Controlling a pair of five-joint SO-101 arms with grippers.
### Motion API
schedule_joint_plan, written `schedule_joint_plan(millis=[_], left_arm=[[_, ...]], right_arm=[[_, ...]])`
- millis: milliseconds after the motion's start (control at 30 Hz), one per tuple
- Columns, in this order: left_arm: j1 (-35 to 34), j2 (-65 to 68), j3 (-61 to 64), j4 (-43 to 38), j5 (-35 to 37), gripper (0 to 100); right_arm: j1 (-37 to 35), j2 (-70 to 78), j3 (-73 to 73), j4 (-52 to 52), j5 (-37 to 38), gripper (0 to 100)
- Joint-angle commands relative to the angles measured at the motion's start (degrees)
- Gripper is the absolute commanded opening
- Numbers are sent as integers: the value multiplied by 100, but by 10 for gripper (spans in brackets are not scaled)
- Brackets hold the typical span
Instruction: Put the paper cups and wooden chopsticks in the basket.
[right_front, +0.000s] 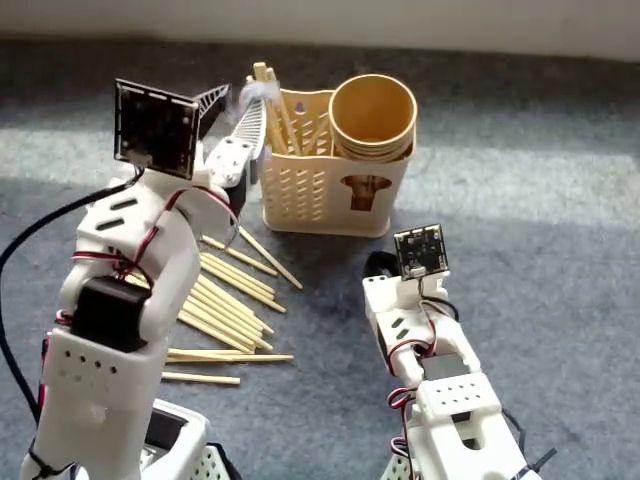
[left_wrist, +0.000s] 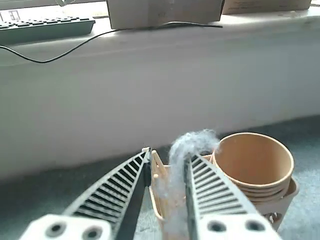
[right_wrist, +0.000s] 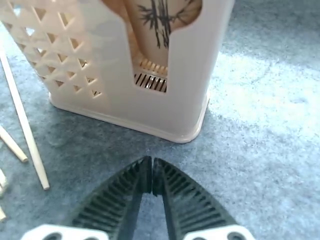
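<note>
- Your paper cups (right_front: 372, 115) look done. They sit nested in one stack, upright in the basket (right_front: 300, 190), in the compartment farther from the raised arm.
- A few standing chopsticks (right_front: 270, 95) lean in the basket's other compartment, their tips poking above the rim.
- Most of the job is left, as you can see. A spread of loose chopsticks (right_front: 235, 300) lies on the grey surface (right_front: 520, 200) in front of the basket and off to one side, beside the raised arm. Some are bunched roughly parallel and a few lie stray nearer its base.
- Your left hand (left_wrist: 169, 155) hangs above the chopstick corner of the basket. Its jaws are a narrow gap apart, with a tuft of white fluff (left_wrist: 192, 142) caught at the tips. I see no chopstick clamped between them, so treat it as carrying nothing.
- Your right hand (right_wrist: 151, 165) sits low over the surface just in front of the basket — jaws pressed together, nothing in them.
- By my reading you are about half through at best, with only chopsticks remaining to collect.
</note>
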Motion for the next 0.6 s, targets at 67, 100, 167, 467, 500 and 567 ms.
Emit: schedule_joint_plan(millis=[67, 100, 167, 467, 500, 567], left_arm=[[-418, -259, -611, 1389, -607, 72], [-523, -259, -655, 1574, -659, 73], [-716, -259, -725, 1934, -686, 73], [-884, -251, -664, 3499, -1925, 70], [-875, -251, -629, 3701, -2189, 70], [-866, -251, -479, 4053, -2708, 70]], right_arm=[[-31, -110, -40, 13, 70, 20], [-31, -110, -40, 13, 70, 20], [-31, -101, -40, 13, 70, 20], [-31, -92, -40, 13, 79, 20], [-31, -92, -40, 13, 79, 20], [-31, -92, -40, 13, 79, 20]])
